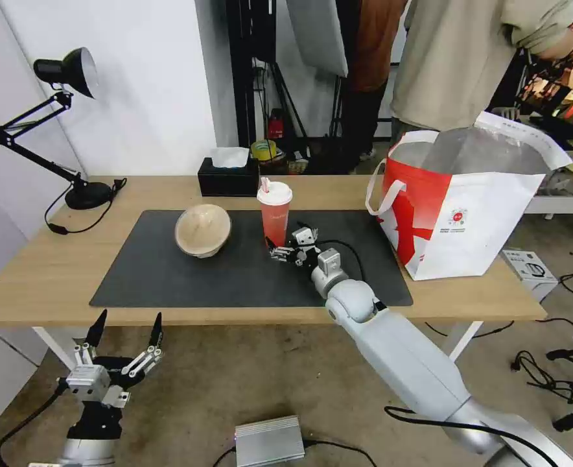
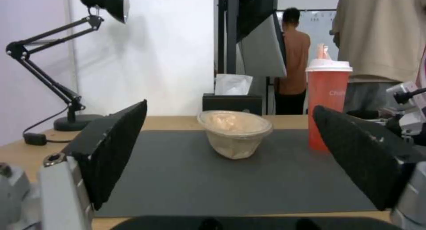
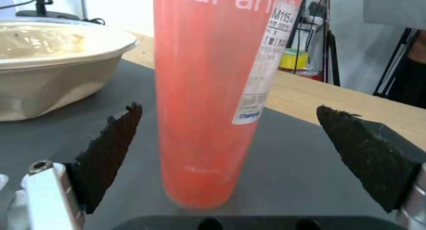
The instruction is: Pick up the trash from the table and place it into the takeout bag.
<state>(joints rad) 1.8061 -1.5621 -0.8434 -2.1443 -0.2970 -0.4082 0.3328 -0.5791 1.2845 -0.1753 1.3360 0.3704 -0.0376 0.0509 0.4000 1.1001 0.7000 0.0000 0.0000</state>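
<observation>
A tall red cup (image 1: pixel 275 217) with a white lid and straw stands upright on the dark mat of the table (image 1: pixel 46 272). My right gripper (image 1: pixel 282 250) is at the cup's base, open. In the right wrist view the cup (image 3: pixel 208 107) stands between the spread fingers (image 3: pixel 111 150) without touching either. A beige bowl (image 1: pixel 202 230) sits on the mat to the cup's left. The red-and-white takeout bag (image 1: pixel 468 220) stands open at the table's right end. My left gripper (image 1: pixel 126 332) is held open in front of the table's front edge, facing the bowl (image 2: pixel 234 133) and the cup (image 2: pixel 327 103).
A black tissue box (image 1: pixel 228 176) sits at the table's back edge behind the cup. A black desk lamp (image 1: pixel 66 71) stands at the back left corner, its cable on the wood. People stand behind the table. A silver box (image 1: pixel 270 441) and cables lie on the floor.
</observation>
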